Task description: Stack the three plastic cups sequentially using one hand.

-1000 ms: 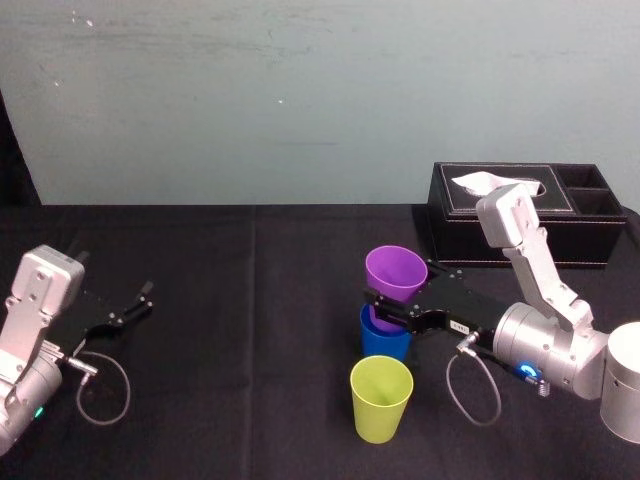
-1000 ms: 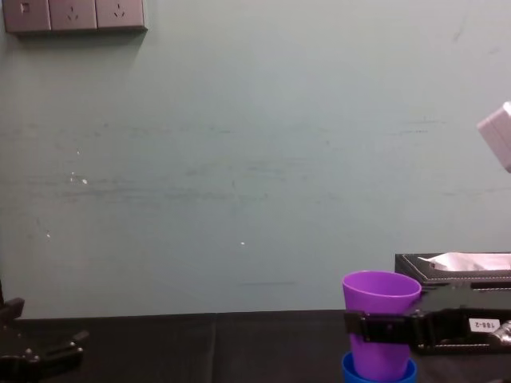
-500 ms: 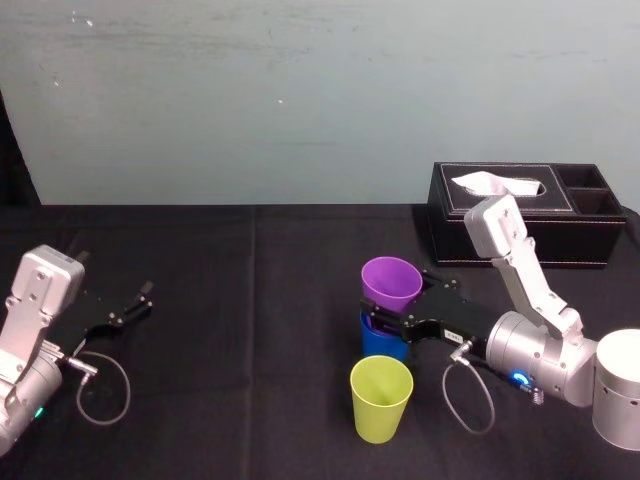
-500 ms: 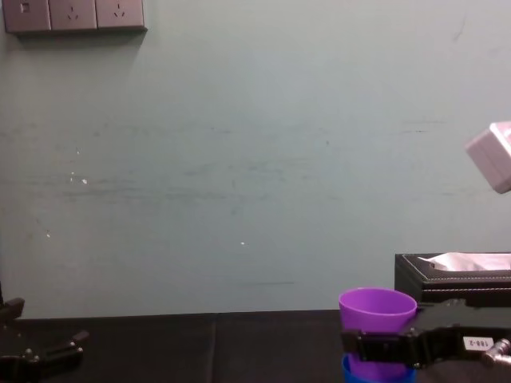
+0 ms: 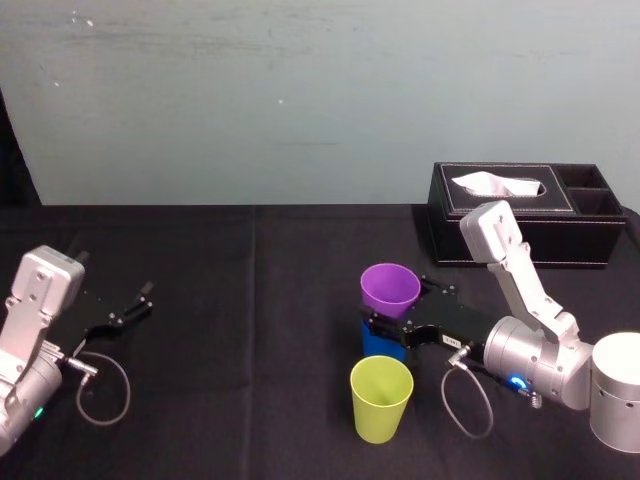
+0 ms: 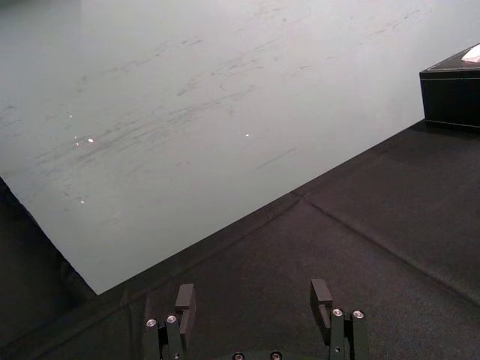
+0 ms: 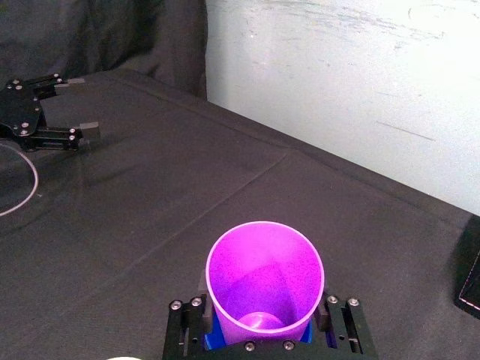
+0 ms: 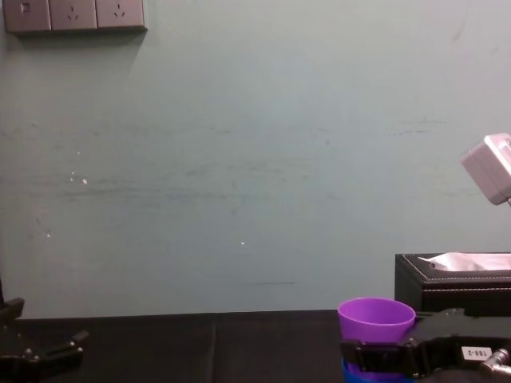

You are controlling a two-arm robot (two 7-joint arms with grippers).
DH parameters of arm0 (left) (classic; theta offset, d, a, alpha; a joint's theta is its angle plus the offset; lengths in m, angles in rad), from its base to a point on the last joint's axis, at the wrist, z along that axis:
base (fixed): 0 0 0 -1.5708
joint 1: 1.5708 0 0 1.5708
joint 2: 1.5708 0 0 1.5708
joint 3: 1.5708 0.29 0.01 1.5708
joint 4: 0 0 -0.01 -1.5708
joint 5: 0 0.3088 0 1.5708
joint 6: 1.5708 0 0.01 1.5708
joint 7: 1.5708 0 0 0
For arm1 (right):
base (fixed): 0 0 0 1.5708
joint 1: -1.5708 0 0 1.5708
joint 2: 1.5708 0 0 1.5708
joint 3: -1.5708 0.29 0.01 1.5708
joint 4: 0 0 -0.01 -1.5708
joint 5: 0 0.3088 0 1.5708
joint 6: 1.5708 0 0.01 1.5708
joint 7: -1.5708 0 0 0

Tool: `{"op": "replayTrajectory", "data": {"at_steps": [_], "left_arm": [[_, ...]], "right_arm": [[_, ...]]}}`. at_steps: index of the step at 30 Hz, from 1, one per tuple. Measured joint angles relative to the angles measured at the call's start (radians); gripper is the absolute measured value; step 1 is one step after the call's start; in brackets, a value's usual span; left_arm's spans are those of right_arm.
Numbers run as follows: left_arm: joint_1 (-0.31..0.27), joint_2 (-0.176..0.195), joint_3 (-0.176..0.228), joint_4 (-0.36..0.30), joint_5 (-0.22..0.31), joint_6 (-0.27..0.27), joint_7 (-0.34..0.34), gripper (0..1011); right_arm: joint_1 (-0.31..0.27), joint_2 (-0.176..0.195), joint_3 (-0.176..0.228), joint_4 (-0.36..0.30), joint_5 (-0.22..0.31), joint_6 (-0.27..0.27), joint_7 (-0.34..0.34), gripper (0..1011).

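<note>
Seeing left gripper (image 5: 143, 298) parked above black cloth (image 5: 250, 300), far left of the black tissue box (image 5: 520, 215), fingers spread wide, nothing between them. Moving right, left of and nearer the robot than the box: purple cup (image 5: 390, 290) upright, seated partway into blue cup (image 5: 380, 343), purple rim well proud of the blue one. Yellow-green cup (image 5: 381, 398) standing alone just beside that pair, on the side away from the box, apart from both. Right gripper (image 5: 392, 312) clamped on the purple cup's sides just above the blue rim, reaching in from in front of the box.
</note>
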Motion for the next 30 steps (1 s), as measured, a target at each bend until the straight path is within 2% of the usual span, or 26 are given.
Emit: {"op": "replayTrajectory", "data": {"at_steps": [5, 8, 12, 18, 21, 24, 30], "left_arm": [[0.0, 0.0, 0.0, 0.0, 0.0, 0.0, 0.0, 1000], [0.0, 0.0, 0.0, 0.0, 0.0, 0.0, 0.0, 1000], [0.0, 0.0, 0.0, 0.0, 0.0, 0.0, 0.0, 1000], [0.0, 0.0, 0.0, 0.0, 0.0, 0.0, 0.0, 1000], [0.0, 0.0, 0.0, 0.0, 0.0, 0.0, 0.0, 1000], [0.0, 0.0, 0.0, 0.0, 0.0, 0.0, 0.0, 1000], [0.0, 0.0, 0.0, 0.0, 0.0, 0.0, 0.0, 1000]], "right_arm": [[0.0, 0.0, 0.0, -0.002, 0.0, 0.0, 0.0, 839], [0.0, 0.001, 0.001, -0.002, 0.0, 0.0, -0.001, 942], [-0.001, 0.001, 0.001, -0.003, 0.0, 0.0, -0.002, 1004], [-0.008, 0.0, 0.011, -0.008, 0.001, -0.017, -0.006, 1004], [-0.027, -0.004, 0.04, -0.024, 0.008, -0.061, -0.021, 1004], [-0.043, -0.003, 0.059, -0.039, 0.014, -0.081, -0.029, 1004], [-0.076, 0.018, 0.087, -0.086, 0.029, -0.087, -0.029, 1004]]}}
